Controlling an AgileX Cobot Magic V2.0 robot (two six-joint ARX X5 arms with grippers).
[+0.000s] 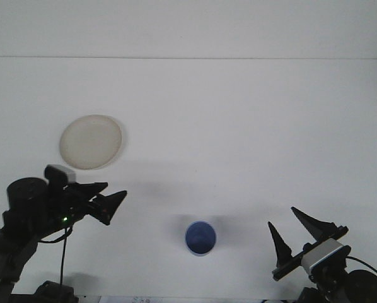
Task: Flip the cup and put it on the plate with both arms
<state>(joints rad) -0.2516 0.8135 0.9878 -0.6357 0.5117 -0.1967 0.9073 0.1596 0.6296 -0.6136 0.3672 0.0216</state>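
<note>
The plate (91, 141) lies left of centre on the counter (251, 126); the cup (200, 238) stands at lower centre, well apart from it.

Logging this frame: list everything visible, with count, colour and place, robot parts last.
cup: one, blue, standing near the front edge of the table, centre, mouth facing up.
plate: one, off-white, round, left side of the table, farther back than the cup, nothing on it.
table: one, white, fills the view.
left gripper: one, black, front left, pointing right toward the cup, apart from it and just in front of the plate.
right gripper: one, black with a grey body, front right corner, fingers spread apart, holding nothing, to the right of the cup.
</note>
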